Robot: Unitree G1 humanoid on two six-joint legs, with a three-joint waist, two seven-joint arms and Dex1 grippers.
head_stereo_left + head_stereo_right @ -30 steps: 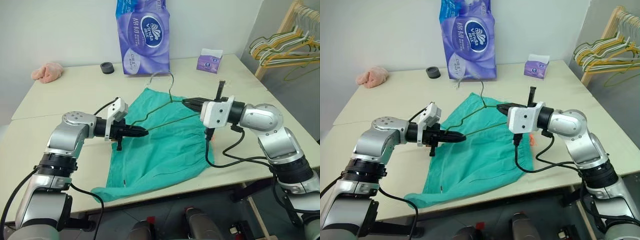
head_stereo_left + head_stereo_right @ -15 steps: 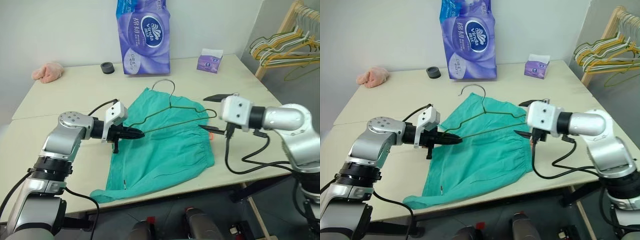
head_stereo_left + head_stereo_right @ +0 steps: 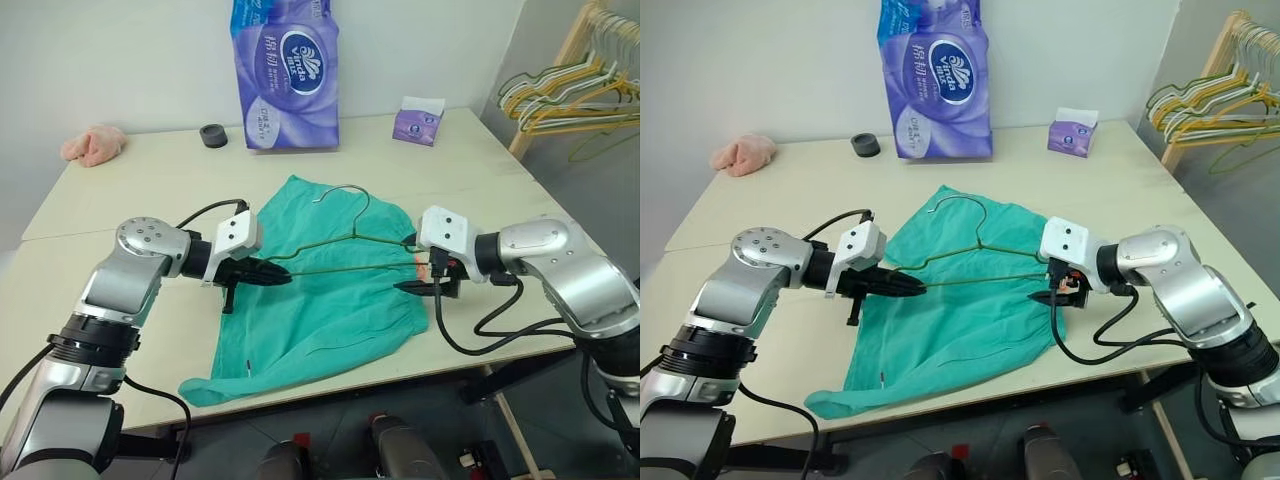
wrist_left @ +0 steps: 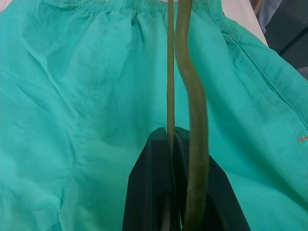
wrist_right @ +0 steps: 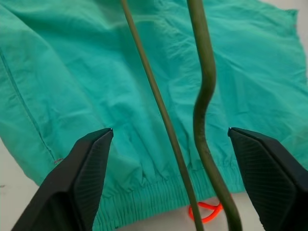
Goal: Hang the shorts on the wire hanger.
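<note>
The teal shorts (image 3: 322, 300) lie spread flat on the table, waistband toward my right gripper, with an orange tag (image 5: 206, 212) at the waistband edge. The thin olive wire hanger (image 5: 204, 96) hovers just above them, its hook (image 3: 345, 188) pointing toward the table's far side. My left gripper (image 3: 281, 276) is shut on the hanger's left corner (image 4: 170, 144). At the hanger's right end my right gripper (image 5: 170, 130) stands open. Both wires pass between its fingers (image 5: 82, 178), and neither finger touches them.
A purple tissue-roll pack (image 3: 285, 75), a black tape roll (image 3: 214, 135), a small purple tissue box (image 3: 419, 121) and a pink cloth lump (image 3: 95, 143) sit along the table's far side. A wooden rack with bunched hangers (image 3: 560, 90) stands at the right.
My right gripper let go of the hanger near its neck, opened, and dropped down and rightward to the hanger's right end. The hanger sank lower over the shorts. The left gripper kept its hold.
</note>
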